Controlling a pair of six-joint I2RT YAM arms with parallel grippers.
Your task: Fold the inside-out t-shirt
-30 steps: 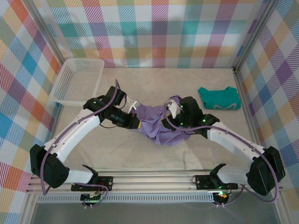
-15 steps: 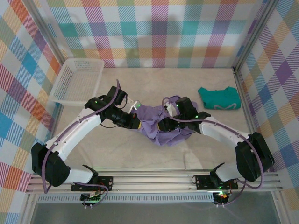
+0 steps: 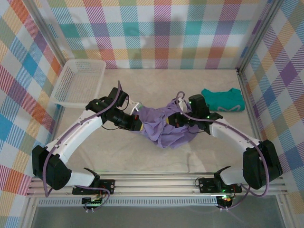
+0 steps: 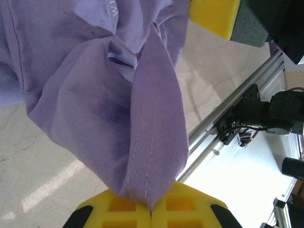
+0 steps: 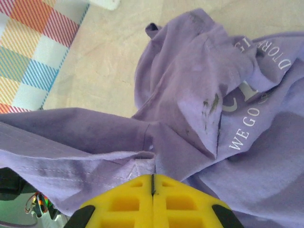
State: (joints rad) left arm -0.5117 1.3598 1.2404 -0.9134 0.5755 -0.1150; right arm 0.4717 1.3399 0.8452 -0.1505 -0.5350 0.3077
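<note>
The purple t-shirt lies bunched on the table, to the right of the white basket and nearer the arms' bases. The left gripper has its yellow pads pressed together on a stitched hem, at the shirt's basket-facing edge. The right gripper is clamped on a fold on the side away from the basket (white lettering shows close by). A teal garment lies farther still from the basket, apart from the shirt.
</note>
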